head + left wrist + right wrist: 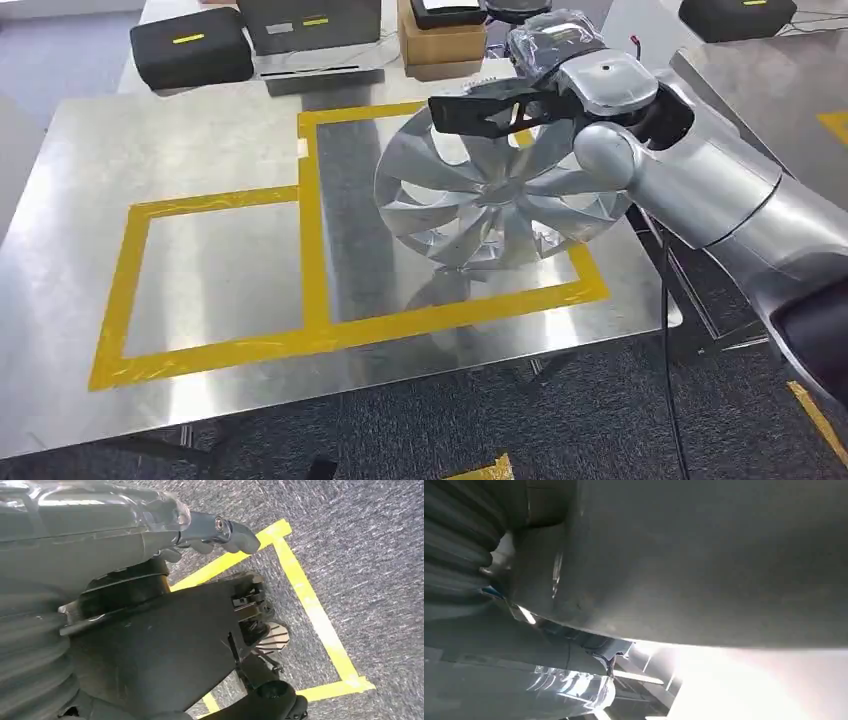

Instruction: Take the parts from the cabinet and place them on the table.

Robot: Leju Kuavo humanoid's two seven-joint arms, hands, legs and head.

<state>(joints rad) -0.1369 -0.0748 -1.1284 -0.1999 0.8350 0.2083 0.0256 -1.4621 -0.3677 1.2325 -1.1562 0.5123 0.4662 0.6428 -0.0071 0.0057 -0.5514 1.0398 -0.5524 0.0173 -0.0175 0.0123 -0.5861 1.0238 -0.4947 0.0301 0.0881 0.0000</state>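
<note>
A silver wheel cover with curved blades stands tilted on edge over the steel table, inside the right-hand yellow tape rectangle. Its lower rim is close to the tabletop; I cannot tell whether they touch. My right hand grips the cover's upper rim with dark fingers, the wrist wrapped in clear plastic. In the right wrist view the cover's grey surface lies right against the camera. My left hand hangs over the carpet with its thumb out and holds nothing.
A second yellow tape rectangle marks the table's left half. Black cases and a cardboard box stand behind the table. Another steel table is on the right. Yellow tape lines the carpet.
</note>
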